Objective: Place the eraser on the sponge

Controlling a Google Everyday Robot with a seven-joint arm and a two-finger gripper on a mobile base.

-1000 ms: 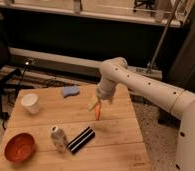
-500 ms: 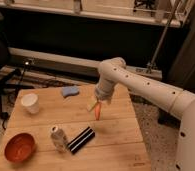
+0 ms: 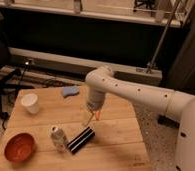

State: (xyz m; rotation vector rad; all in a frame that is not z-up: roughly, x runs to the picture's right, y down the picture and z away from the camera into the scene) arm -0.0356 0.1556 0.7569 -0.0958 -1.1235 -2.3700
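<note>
**Eraser lies just near-left of the pincer, aslant**

The eraser (image 3: 81, 139) rests flat on the wooden surface (image 3: 118, 127), well apart from the sponge (image 3: 70, 91), which sits by the far edge. The pincer (image 3: 90, 120) hangs low from the down-turned wrist, just beyond the eraser's far right end. Whether it is released or clenched cannot be told, and it does not appear to hold the eraser.

From the pincer, the eraser runs toward the near left, its long axis diagonal from far right to near left. A silvery can (image 3: 57, 137) stands just beside its left flank. An orange carrot (image 3: 98, 116) shows close by the pincer's right. A grasp would likely need the pincer to come down across that diagonal.
</note>
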